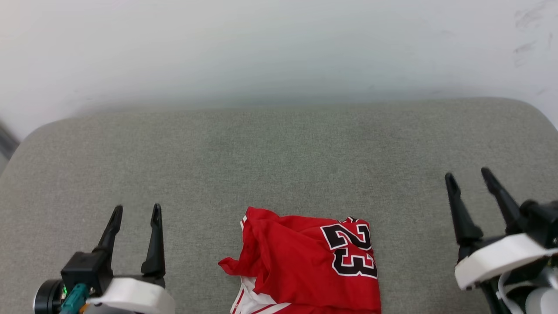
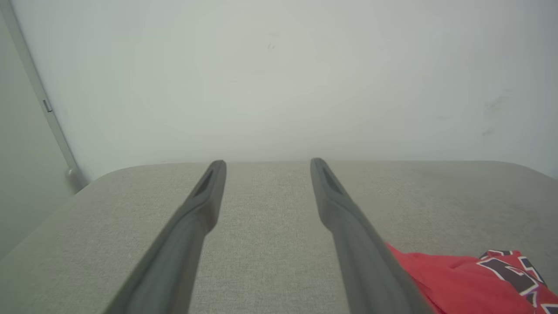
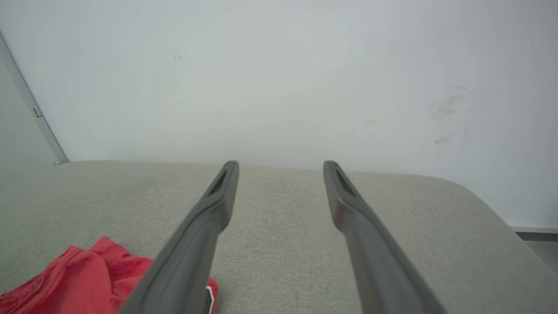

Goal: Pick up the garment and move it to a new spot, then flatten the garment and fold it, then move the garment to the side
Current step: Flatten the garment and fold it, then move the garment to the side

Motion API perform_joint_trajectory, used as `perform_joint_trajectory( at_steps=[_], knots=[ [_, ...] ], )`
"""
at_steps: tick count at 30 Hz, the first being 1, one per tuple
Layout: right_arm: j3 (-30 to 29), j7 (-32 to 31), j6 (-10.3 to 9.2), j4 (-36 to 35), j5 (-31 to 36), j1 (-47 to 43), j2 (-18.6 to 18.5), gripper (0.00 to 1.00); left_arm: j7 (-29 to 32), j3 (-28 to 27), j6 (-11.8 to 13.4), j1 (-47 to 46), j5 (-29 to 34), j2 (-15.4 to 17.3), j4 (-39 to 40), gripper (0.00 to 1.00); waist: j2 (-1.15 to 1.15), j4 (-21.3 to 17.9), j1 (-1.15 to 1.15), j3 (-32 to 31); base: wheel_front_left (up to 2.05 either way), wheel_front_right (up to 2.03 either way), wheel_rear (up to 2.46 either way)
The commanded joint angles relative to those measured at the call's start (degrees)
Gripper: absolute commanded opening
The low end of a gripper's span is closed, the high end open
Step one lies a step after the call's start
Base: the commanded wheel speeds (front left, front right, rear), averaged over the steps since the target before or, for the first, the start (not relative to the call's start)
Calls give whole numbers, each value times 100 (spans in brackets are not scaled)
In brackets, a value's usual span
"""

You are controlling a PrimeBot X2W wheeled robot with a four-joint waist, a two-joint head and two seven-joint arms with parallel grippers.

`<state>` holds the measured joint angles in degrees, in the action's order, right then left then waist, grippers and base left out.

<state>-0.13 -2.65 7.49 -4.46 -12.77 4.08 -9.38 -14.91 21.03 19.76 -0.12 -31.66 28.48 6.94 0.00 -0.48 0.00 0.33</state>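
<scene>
Between the left hand (image 1: 137,207) and right hand (image 1: 467,173) lies the crumpled garment (image 1: 296,261).

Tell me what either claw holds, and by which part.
Nothing is held: the left claw and right claw are open, apart from the red jersey lying crumpled on the grey cushion.

The crumpled red shirt (image 1: 296,261) sits in the way at 6 o'clock, at the near edge of the grey cushion (image 1: 279,148). From 9 through 12 to 3 o'clock the fabric lies open, bounded at 12 by the white wall (image 1: 279,43).
</scene>
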Motion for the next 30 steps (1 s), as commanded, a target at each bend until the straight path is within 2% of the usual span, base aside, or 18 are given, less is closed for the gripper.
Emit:
perform_joint_trajectory(
  at_steps=[1, 8, 18, 24, 25, 30],
  knots=[
    [19, 5, 0, -77, 18, -182, 56, 100, -35, -35, 54, 135, 38, -12, 3, 100, 0, -15, 0, -74, 0, 0, 0],
    [4, -66, 0, -370, -52, -584, 228, 100, -32, -102, 70, 455, 96, -89, 101, 100, 0, 31, 0, -158, 0, 0, 0],
    [-236, -233, 0, -453, -205, -658, 308, 100, -33, -128, 7, 173, 186, -127, 152, 100, 0, 196, 0, -83, 0, 0, 0],
    [-839, -563, 0, -255, -1014, -710, 244, 100, -28, -105, -101, -8, 242, -232, 127, 100, 0, 376, 0, 41, 0, 0, 0],
    [-935, -626, 1, -235, -1076, -670, 130, 100, -28, -110, -112, -43, 257, -247, 139, 100, 0, 406, 0, 99, 0, 0, 0],
    [-1031, -1355, 0, 152, -1860, -524, -122, 100, -28, -181, -289, -283, 354, -343, 135, 100, 0, 626, 0, 447, 0, 0, 0]
  ],
)
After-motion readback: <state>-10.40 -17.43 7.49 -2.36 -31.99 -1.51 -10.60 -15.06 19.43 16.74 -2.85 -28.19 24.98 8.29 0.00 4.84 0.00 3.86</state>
